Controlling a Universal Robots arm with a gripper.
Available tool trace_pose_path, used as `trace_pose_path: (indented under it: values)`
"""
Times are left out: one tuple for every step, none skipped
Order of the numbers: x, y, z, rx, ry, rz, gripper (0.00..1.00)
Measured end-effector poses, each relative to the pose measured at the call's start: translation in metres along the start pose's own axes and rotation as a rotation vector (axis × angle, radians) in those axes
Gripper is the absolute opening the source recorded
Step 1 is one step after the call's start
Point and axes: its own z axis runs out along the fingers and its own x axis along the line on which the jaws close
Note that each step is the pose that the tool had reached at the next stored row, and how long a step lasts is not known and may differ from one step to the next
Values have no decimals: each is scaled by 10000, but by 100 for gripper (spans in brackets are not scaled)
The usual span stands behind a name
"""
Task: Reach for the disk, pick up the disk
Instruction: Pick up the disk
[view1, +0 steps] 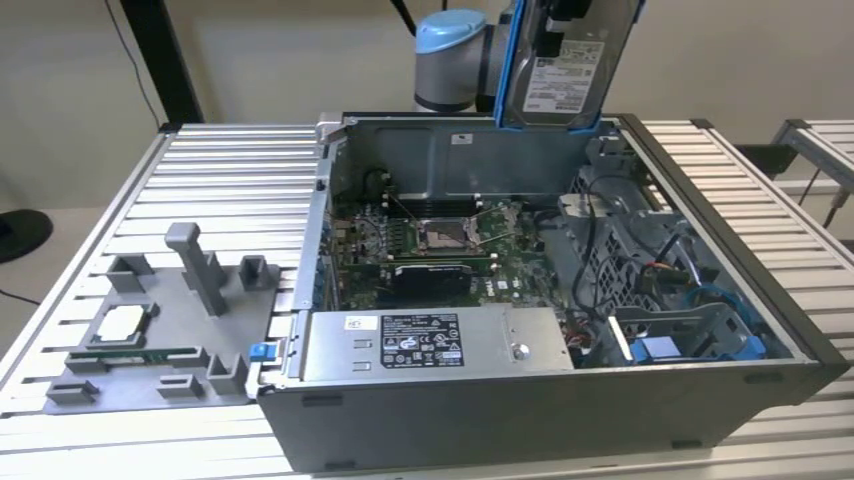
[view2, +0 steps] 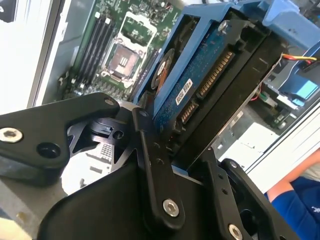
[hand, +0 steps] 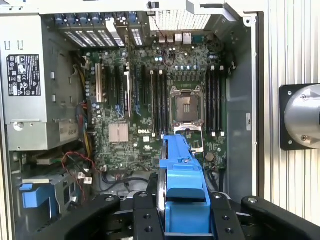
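The disk (view1: 567, 65), a silver-grey drive with a white label in a bright blue bracket, hangs upright above the back edge of the open computer case (view1: 747, 300). My gripper (hand: 182, 212) is shut on it. In the first wrist view its black fingers (hand: 145, 217) clamp the blue bracket (hand: 182, 185) from both sides. In the second wrist view the disk's (view2: 200, 85) blue circuit-board side and connectors show between the fingers (view2: 152, 165). The motherboard (hand: 150, 110) lies well below the disk.
Inside the case sit a grey power supply box with a black-white sticker (view1: 427, 345), cables and a blue drive bay (view1: 667, 350). A grey fixture plate (view1: 147, 350) on the exterior view's left carries a small square chip (view1: 118, 325). A person's blue sleeve (view2: 295, 200) is nearby.
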Motion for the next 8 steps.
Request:
trace_pose_path:
  values:
    - [-2, -27, -1, 0, 1, 0, 0]
    - [-3, -53, -1, -1, 1, 0, 0]
    - [-5, -81, -2, -2, 1, -1, 0]
    - [-6, -106, -2, -3, 1, 0, 0]
    - [-7, -132, -3, -3, 1, 0, 0]
    - [-9, -160, -3, -3, 0, 0, 0]
    - [-10, -186, -4, -3, 0, 0, 0]
    - [-12, -212, -4, -3, 0, -1, 0]
